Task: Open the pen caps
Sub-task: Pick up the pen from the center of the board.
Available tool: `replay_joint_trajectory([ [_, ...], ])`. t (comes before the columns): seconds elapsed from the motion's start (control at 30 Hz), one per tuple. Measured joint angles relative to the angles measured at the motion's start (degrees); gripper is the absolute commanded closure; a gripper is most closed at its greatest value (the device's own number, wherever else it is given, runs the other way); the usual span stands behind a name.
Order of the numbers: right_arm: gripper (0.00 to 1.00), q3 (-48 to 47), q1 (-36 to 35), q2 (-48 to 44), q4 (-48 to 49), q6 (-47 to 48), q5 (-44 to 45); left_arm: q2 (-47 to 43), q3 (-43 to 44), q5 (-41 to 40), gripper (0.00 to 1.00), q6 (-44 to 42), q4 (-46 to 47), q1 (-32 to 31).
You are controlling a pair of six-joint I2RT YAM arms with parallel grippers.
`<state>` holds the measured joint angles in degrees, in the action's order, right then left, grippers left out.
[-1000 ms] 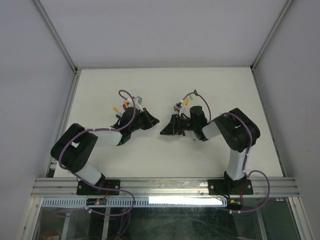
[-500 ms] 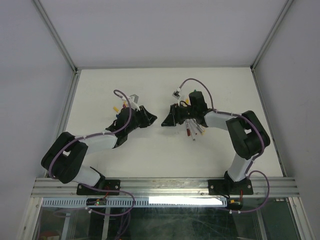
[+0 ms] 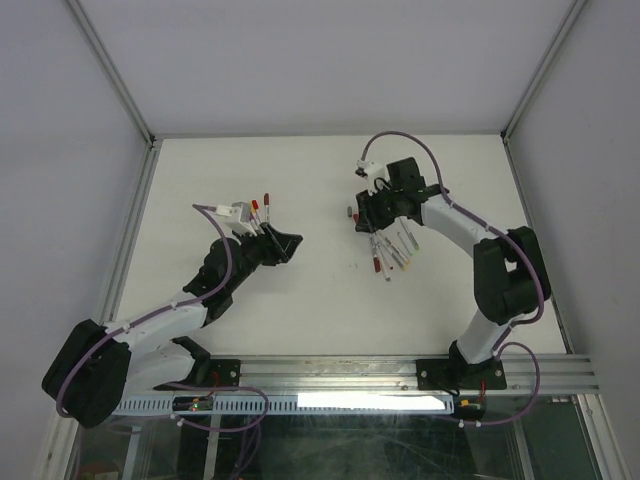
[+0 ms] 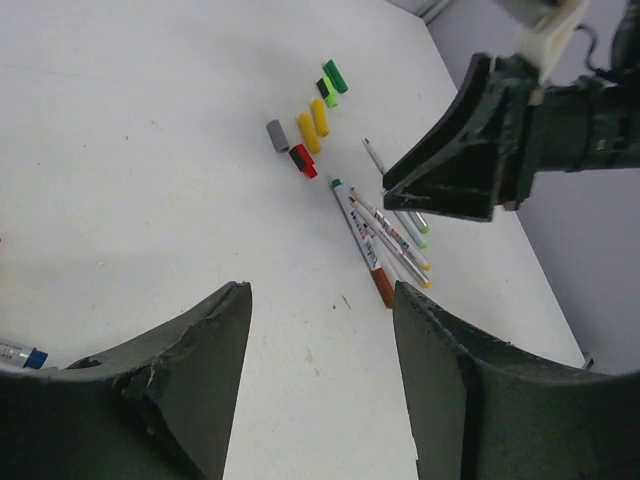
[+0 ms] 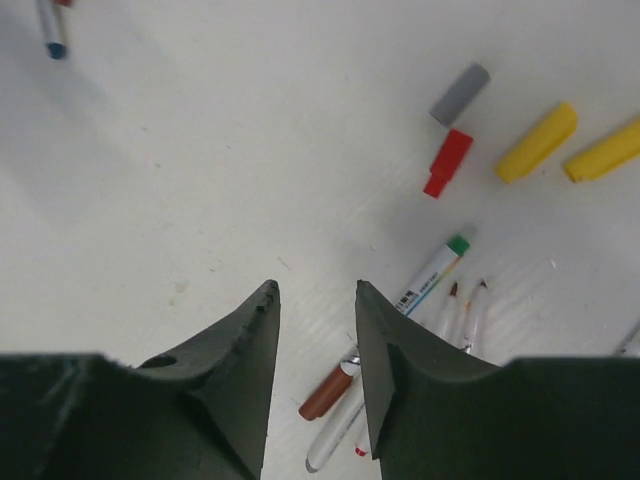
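Observation:
Loose pen caps lie in a row on the white table: grey [image 4: 277, 135], red [image 4: 303, 160], yellow [image 4: 308, 132] and green [image 4: 335, 76]. The right wrist view shows the grey cap [image 5: 460, 94], the red cap [image 5: 447, 162] and a yellow cap [image 5: 536, 142]. Several pens [image 3: 388, 250] lie fanned beside them, one with a brown cap [image 5: 328, 390] still on. My right gripper [image 5: 316, 292] hovers over the table next to these pens, jaws narrowly open and holding nothing. My left gripper [image 4: 320, 295] is open and holds nothing, left of the pens.
A second bunch of pens [image 3: 257, 213] with red ends lies by my left arm. A blue-tipped pen [image 4: 20, 355] is at the left edge of the left wrist view. Grey walls close in the table [image 3: 200, 170] on three sides.
My left gripper has opened from shut and its arm has drawn back and up to the near left. My right gripper moved toward the far side, uncovering the pens, and its jaws narrowed.

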<state>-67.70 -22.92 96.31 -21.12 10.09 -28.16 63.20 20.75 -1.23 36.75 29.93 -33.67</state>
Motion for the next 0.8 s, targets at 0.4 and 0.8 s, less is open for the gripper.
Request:
replay_joint_trajectory([
  [0.4, 0.68, -0.87, -0.09, 7.21, -6.36, -1.18, 11.41, -7.02, -2.8, -1.51, 0.39, 0.15, -0.28, 0.02],
  [0.8, 0.75, -1.07, -0.15, 8.74, -6.62, -1.7, 12.76, -6.6, -2.82, -1.49, 0.39, 0.24, -0.28, 0.02],
])
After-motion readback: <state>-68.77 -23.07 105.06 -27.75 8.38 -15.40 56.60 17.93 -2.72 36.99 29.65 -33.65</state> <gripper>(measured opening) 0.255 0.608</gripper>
